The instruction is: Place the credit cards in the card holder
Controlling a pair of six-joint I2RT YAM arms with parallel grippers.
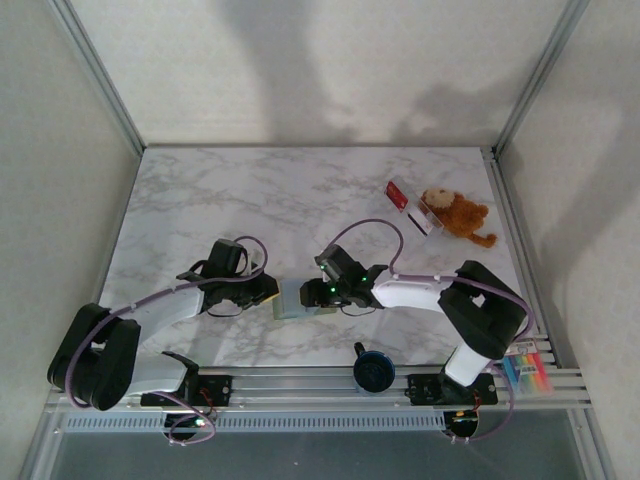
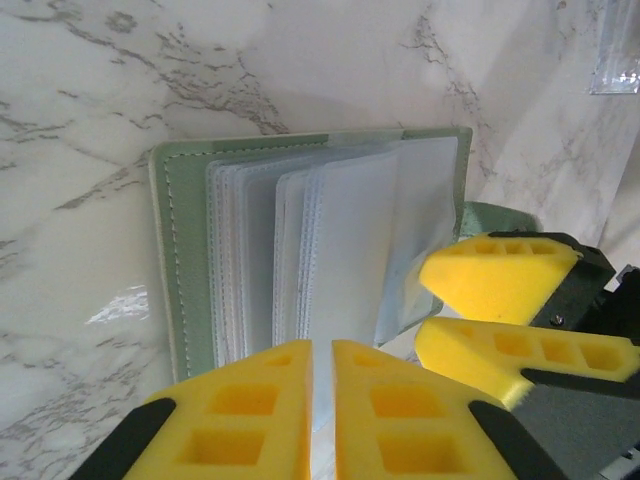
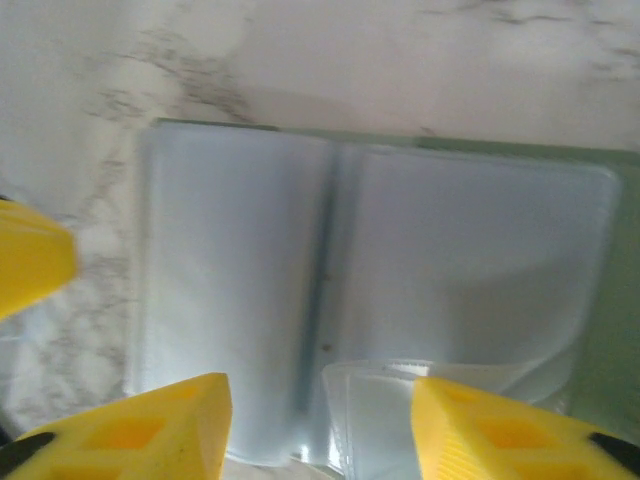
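Left hand: its yellow fingers are pressed nearly together, with one thin clear sleeve of the card holder showing through the narrow slit between them. Right hand: its fingers stand well apart over the open holder, and a loose sleeve edge lies in the gap between them; whether either finger touches the plastic cannot be told. In the left wrist view the right hand's two fingers come in from the right side, at the holder's right edge, close to a lifted sleeve corner. The card holder lies open and flat on the counter, grey-green cover down, its clear sleeves fanned upward. It sits near the counter's front edge, about midway along it, directly between the two hands, which meet over it from left and right. The red card and the white card lie outside the holder, well apart from it, towards the far right corner of the counter. The two cards are just beside each other, and the white one is next to a brown plush toy near the right edge. A dark round object sits at the front rail, between the arm bases.
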